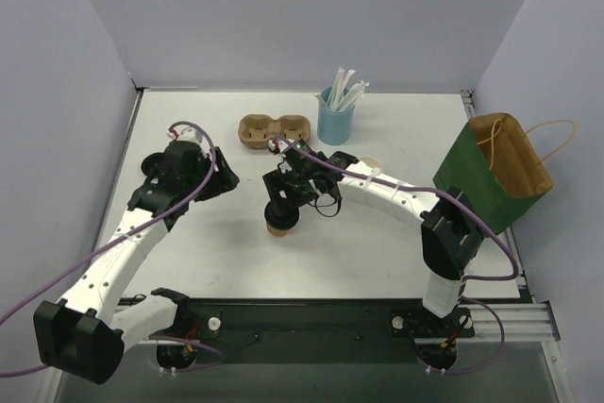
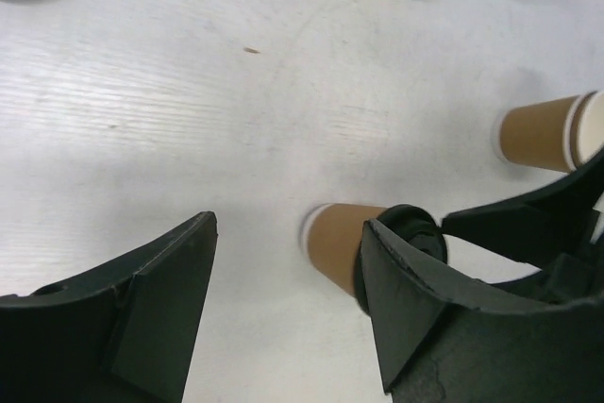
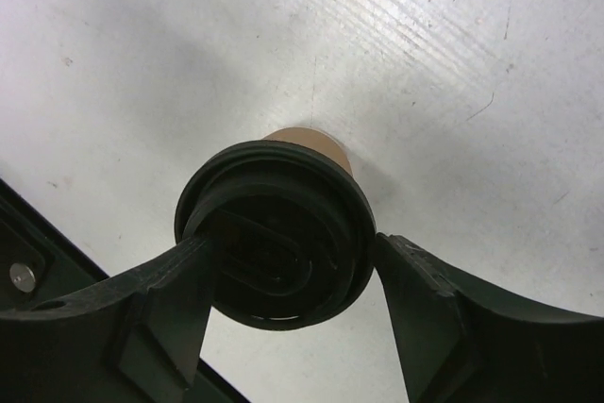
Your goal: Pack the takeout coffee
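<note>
Counter [image 1: 377, 243]: everything is spread mid-to-back, so both arms can reach it.

Green bag [image 1: 472, 186] stands at the right edge with its brown inside showing. My guess is it's the final destination, parked clear of the work.

My left tool [image 2: 288, 224] has its jaws wide apart with nothing between them. It's high over bare counter, to the left of the coffee. Standby pose, I'd say, placed to steady the cup or take it over.

My right tool [image 3: 293, 252] is straight above the cup, one finger on each side of the lid rim. Both look to be touching it. I can't tell if I'm clamping or letting go.

Pulp carrier [image 1: 274, 131] is at the back with both holes vacant, beside the blue straw cup [image 1: 335, 123]. It's likely the coffee's next stop.

Takeout coffee [image 2: 335, 244] is upright mid-counter, in front of the carrier and apart from it, directly under my right tool.

Second tan cup [image 2: 538, 134] stands near it, with no lid that I can see.

Black lid [image 3: 274, 243] covers the coffee's mouth. I can't tell if it's fully seated. A top-down hold suits pressing it on.
</note>
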Robot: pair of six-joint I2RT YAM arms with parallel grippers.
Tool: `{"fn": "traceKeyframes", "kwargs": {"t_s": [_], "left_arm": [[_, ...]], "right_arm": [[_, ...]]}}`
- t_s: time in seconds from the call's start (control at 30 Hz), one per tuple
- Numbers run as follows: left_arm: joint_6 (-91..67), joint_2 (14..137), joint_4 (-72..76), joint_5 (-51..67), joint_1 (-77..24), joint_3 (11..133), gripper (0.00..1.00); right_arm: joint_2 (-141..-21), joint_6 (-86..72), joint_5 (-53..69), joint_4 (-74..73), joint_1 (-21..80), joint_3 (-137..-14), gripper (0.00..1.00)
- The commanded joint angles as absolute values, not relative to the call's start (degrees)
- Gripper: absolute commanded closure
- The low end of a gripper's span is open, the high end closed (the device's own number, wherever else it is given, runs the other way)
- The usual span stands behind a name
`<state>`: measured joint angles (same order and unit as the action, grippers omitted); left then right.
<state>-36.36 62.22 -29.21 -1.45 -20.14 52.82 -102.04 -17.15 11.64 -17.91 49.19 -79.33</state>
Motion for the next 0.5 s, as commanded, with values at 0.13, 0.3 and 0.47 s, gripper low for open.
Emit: {"fn": "traceKeyframes", "kwargs": {"t_s": [0.13, 0.3, 0.47], "left_arm": [[-25.76, 55.73, -42.09, -3.86, -10.20, 55.81, 0.23], [-21.02, 54.06, -43.68, -8.52, -9.58, 55.38, 0.21], [-17.93, 51.16, -41.05, -9.49, -9.40, 51.34, 0.20]], "right_arm": [[-102.57, -18.72, 10.20, -23.82, 50.36, -83.50, 0.27], [-104.15, -18.11, 8.88, -24.43, 51.94, -85.33, 0.26], [-104.68, -18.10, 6.07, -25.66, 53.44, -87.53, 0.26]]}}
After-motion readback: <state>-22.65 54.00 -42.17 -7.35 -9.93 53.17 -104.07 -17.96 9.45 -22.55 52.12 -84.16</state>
